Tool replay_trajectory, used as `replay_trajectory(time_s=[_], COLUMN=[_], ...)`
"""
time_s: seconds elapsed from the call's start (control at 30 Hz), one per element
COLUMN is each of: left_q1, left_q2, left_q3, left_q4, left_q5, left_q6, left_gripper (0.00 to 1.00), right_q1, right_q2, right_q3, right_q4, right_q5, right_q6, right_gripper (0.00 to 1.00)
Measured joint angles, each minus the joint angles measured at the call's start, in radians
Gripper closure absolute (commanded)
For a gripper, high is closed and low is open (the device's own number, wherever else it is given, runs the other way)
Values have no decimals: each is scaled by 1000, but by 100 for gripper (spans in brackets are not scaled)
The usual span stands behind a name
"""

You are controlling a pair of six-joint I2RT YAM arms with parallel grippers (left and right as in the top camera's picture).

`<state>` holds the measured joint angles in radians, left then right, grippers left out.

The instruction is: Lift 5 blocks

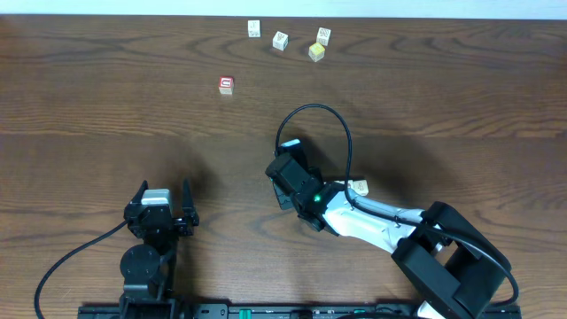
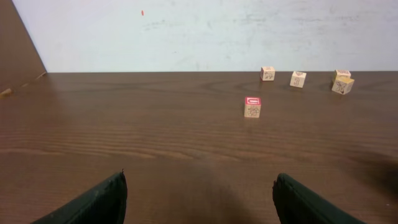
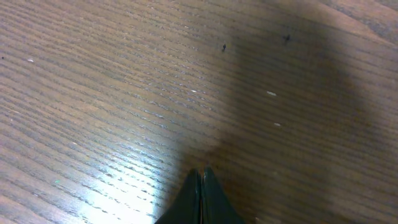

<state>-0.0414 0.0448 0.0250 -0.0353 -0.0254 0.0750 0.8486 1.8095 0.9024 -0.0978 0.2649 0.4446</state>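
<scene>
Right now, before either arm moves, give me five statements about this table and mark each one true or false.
1. The left gripper is open and empty. True.
2. The right gripper holds a block. False: it is shut on nothing, over bare wood.
3. The red-faced cube sits between the left gripper's fingers. False: it stands alone on the table, well ahead of that gripper.
4. One block lies right beside the right arm. True.
5. Four blocks stand near the table's far edge. True.
</scene>
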Motion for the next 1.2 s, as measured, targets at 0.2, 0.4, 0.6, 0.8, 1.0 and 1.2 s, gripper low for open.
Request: replay_trajectory(time_s=[0.2,0.4,0.6,0.8,1.0,1.2], left_q1=[0,0,0,0,0,0], left_q2=[0,0,0,0,0,0], left_q3=[0,0,0,0,0,0], left_q4=[0,0,0,0,0,0], left_q5=[0,0,0,0,0,0], left_q6=[0,0,0,0,0,0], left_gripper=[25,25,25,25,25,25], right_q1=[0,0,3,37,104,134], right_q2=[0,0,-10,-140,-336,-358], right_q3=[11,138,271,276,269,145], right_q4=[-13,-142,-319,-497,-584,-570], right_q5=[-2,-14,-17,-7,46,73], right_q6=[-18,-63,-68,13,75,154], right_gripper=[99,99,99,99,99,99])
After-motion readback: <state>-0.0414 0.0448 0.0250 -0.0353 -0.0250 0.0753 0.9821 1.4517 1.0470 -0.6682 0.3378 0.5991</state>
